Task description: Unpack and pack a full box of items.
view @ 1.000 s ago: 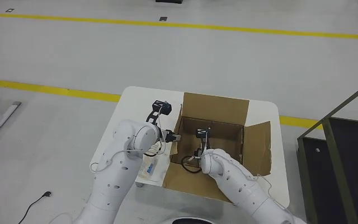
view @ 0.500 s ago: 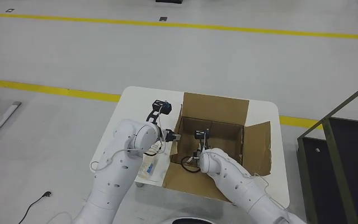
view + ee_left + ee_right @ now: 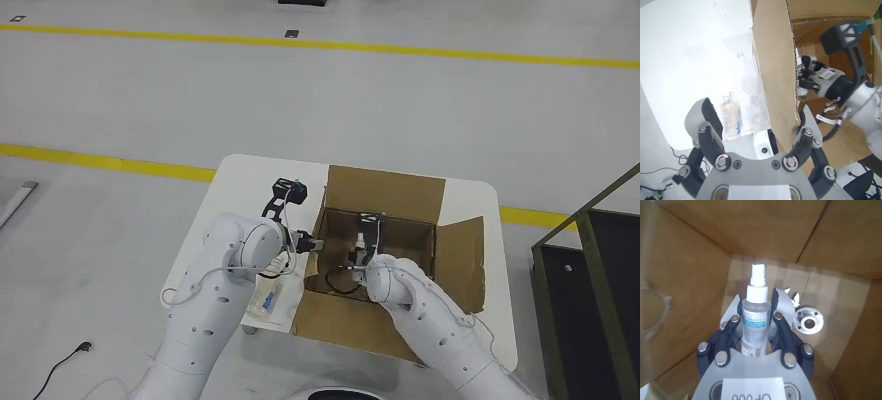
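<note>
Tightly held, nozzle up

Right gripper, its fingers clamped on one clear plastic spray bottle with white pump top, sits inside the single brown cardboard box. The bottle's long axis runs between the fingers, nozzle up, just beside one round metal flange. Left gripper, fingers apart, straddles the box's side flap, nearer the one clear water bottle lying on the white desk.

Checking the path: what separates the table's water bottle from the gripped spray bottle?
The cardboard box, namely its side wall, as the left wrist view shows.
</note>
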You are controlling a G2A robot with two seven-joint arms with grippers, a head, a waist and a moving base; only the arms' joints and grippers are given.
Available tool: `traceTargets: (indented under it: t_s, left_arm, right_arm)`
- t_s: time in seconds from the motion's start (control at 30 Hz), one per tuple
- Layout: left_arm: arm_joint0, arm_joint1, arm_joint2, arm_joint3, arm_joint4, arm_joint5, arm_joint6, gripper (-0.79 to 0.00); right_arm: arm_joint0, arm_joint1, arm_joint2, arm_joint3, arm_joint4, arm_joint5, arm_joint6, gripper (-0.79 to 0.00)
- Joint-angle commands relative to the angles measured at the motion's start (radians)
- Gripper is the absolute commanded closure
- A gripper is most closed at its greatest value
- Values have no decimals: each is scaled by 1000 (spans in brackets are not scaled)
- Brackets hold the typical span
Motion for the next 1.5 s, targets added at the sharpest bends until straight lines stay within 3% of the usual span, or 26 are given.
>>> traceTargets:
  t_s: [0.0, 0.1, 0.33, 0.5, 0.7, 0.87, 1.13, 1.47]
  left_arm:
    - [1, 1, 0, -2, -2, 2, 1, -785]
    - [3, 2, 3, -3, -6, 5, 3, -785]
    - [9, 3, 24, -3, -19, 4, 8, -785]
    - [5, 3, 36, -1, -26, 3, 11, -785]
    - [2, 4, 49, 3, -34, 3, 14, -785]
    - [0, 5, 58, 2, -42, 4, 15, -785]
    - [-1, 8, 64, -2, -41, 8, 13, -785]
    - [-3, 11, 72, -6, -44, 17, 16, -785]
  right_arm:
    - [-67, 24, 82, -145, -31, -2, 31, 0]
    - [-173, 53, 230, -320, 1, -18, 64, 0]
    - [-371, 82, 549, -571, 229, -169, -25, 0]
    - [-484, 90, 741, -642, 354, -227, -103, 0]
    - [-575, 102, 891, -609, 310, -187, -104, 0]
    - [-605, 114, 903, -512, 201, -212, -61, 0]
    - [-572, 126, 795, -277, 31, -341, -27, 0]
    - [-514, 136, 685, -141, -178, -423, 4, 0]
